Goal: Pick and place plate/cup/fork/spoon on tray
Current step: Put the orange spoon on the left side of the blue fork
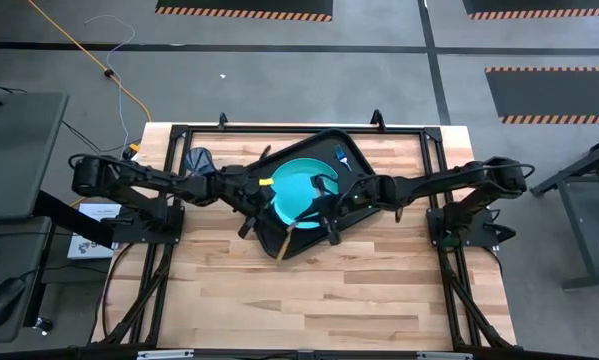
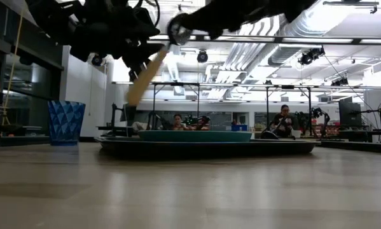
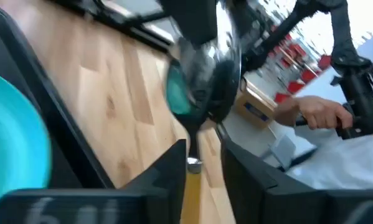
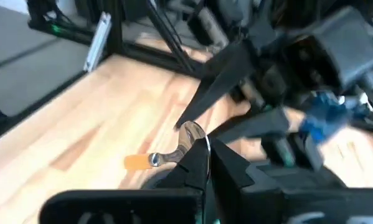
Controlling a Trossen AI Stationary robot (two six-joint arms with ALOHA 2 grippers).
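Observation:
The spoon (image 2: 145, 73) is in the air above the tray's near left corner. My right gripper (image 4: 211, 165) is shut on its metal end. My left gripper (image 3: 202, 168) is open. Its fingers stand on either side of the orange handle (image 3: 192, 190) and point at the bowl (image 3: 205, 81). I cannot tell whether they touch the handle. The teal plate (image 1: 299, 195) rests flat in the black tray (image 2: 209, 147). The blue-handled fork (image 1: 341, 156) lies in the tray's far right corner. The blue cup (image 1: 197, 160) stands on the table left of the tray. My right gripper pinches the spoon's silvery bowl end (image 4: 189, 140) between its two fingers, coming from the table's right side. The spoon is lifted clear and tilted. Its orange handle (image 2: 142, 79) slants down toward the near left, and its free end touches nothing.
Both arms meet over the tray (image 1: 309, 135), which lies askew at the table's far middle. Bare wood lies on the near half of the table (image 1: 309, 300). A black frame runs around the table's edges. People sit in the room beyond the table, and a hand (image 3: 317, 112) shows there.

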